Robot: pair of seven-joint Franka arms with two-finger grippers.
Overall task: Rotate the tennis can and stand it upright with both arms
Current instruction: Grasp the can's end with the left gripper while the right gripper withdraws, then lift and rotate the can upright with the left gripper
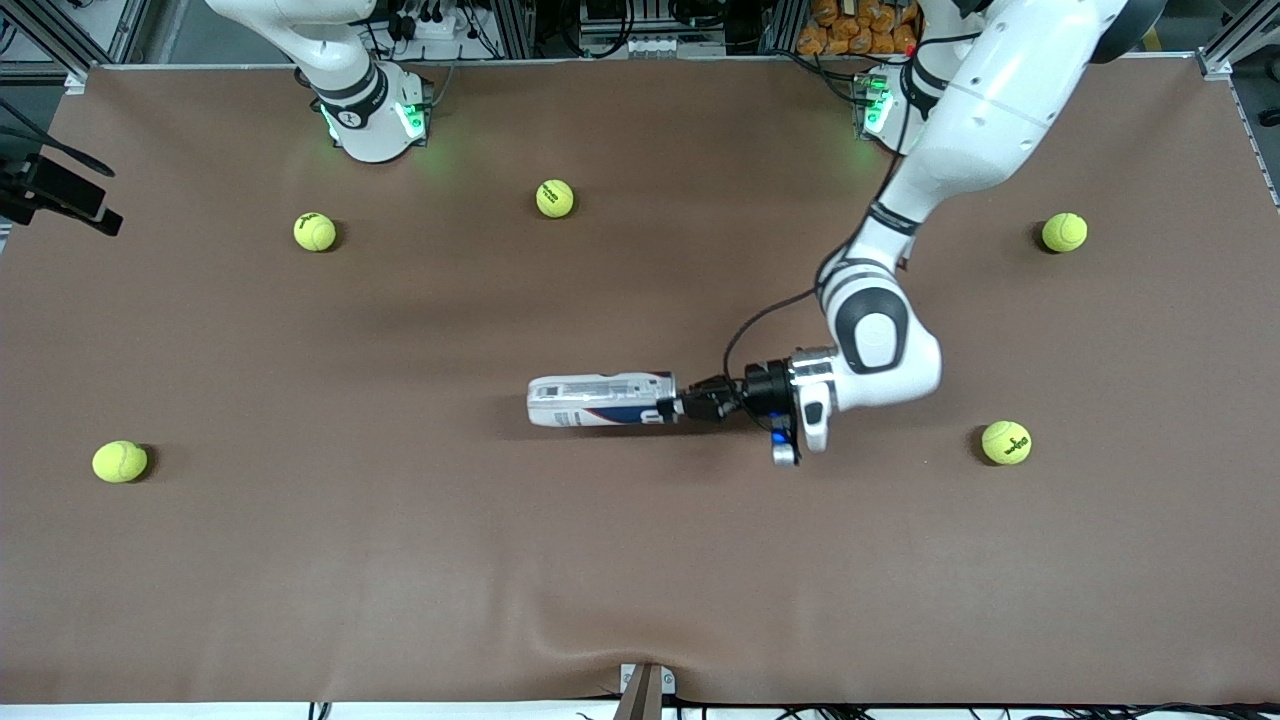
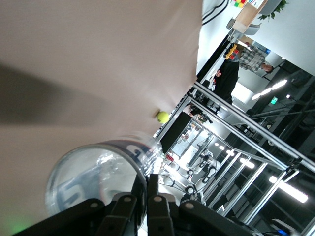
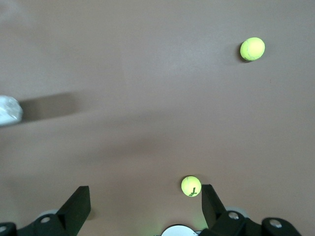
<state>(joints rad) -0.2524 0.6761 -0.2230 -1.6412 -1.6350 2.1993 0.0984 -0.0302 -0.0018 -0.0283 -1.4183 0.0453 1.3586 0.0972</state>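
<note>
The tennis can (image 1: 600, 400) is horizontal at the middle of the table, showing a white and dark blue label. Its open end points toward the left arm's end of the table. My left gripper (image 1: 672, 406) is shut on the wall at that open end. In the left wrist view one finger sits inside the clear tube (image 2: 98, 172) and the other outside, with the left gripper (image 2: 149, 186) pinching the rim. My right gripper (image 3: 145, 199) is open and holds nothing. It hangs high over the table near its own base, and the can's closed end (image 3: 7, 109) shows at the edge of its view.
Several yellow-green tennis balls lie scattered on the brown table cover: two (image 1: 315, 231) (image 1: 555, 198) near the right arm's base (image 1: 372, 120), one (image 1: 120, 461) toward the right arm's end, and two (image 1: 1064, 232) (image 1: 1006, 442) toward the left arm's end.
</note>
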